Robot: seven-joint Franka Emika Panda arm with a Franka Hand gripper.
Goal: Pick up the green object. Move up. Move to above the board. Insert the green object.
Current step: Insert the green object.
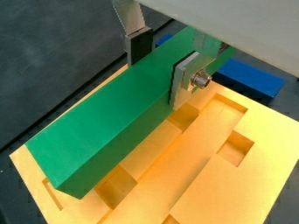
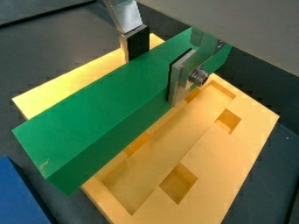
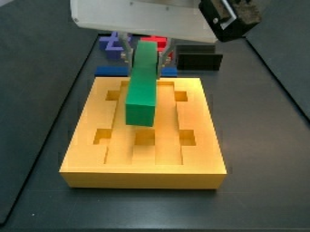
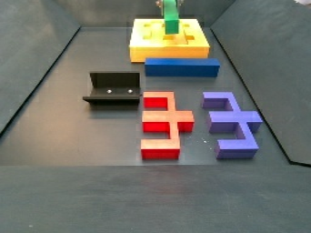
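gripper (image 1: 162,63): clamped on green object (image 1: 111,122)
green object: held lengthwise above board (image 1: 246,188), apart from it

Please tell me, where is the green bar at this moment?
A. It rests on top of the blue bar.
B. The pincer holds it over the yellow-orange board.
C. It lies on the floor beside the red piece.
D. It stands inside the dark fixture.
B: in both wrist views the pincer clamps the green bar between its silver fingers, and in a side view the bar lies along the middle of the yellow-orange board.
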